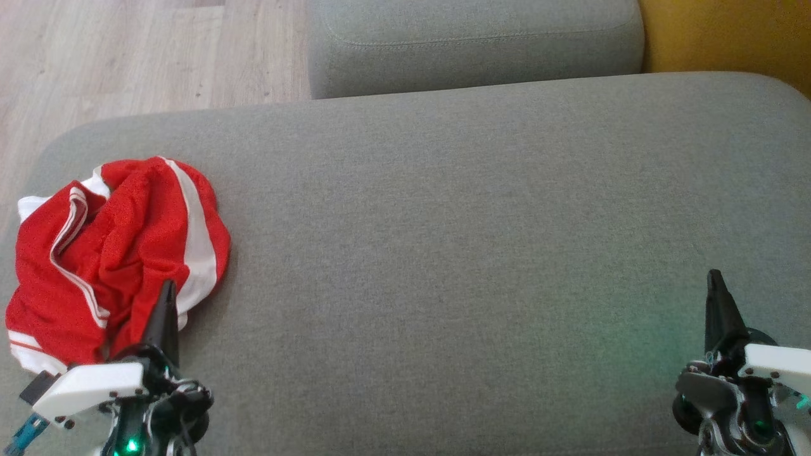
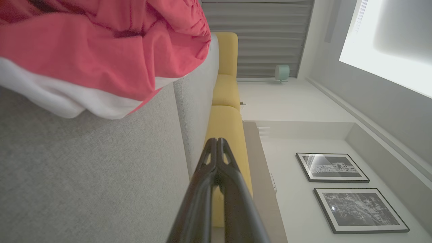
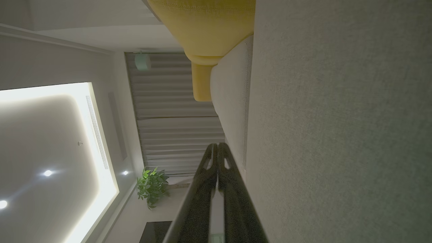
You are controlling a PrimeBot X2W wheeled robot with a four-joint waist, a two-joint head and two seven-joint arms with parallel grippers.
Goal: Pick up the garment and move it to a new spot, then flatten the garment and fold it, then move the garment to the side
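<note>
Closest to us, at the lower left of the head view, our left jaws are pressed fully together, their two long dark fingers [image 1: 163,323] meeting in a single point and holding nothing. That point overlaps the near edge of the crumpled red mesh garment [image 1: 114,253] with white stripes and white trim; we cannot tell whether it touches the cloth. In the left wrist view the same fingers [image 2: 202,195] lie closed beside grey fabric, and the garment [image 2: 101,50] sits apart from them toward the upper left. The garment lies bunched on the left end of the wide grey fabric sofa cushion [image 1: 443,221], close to its left edge, with pale wooden floor [image 1: 127,50] beyond. Behind the cushion sits a second grey upholstered block [image 1: 475,44], and a mustard-yellow cushion [image 1: 728,38] shows at the far right. At the lower right our right jaws are likewise shut tight and empty, fingers [image 1: 719,316] pointing up over bare grey fabric, well apart from the garment. The right wrist view shows those fingers [image 3: 197,202] pressed together beside the grey cushion.
</note>
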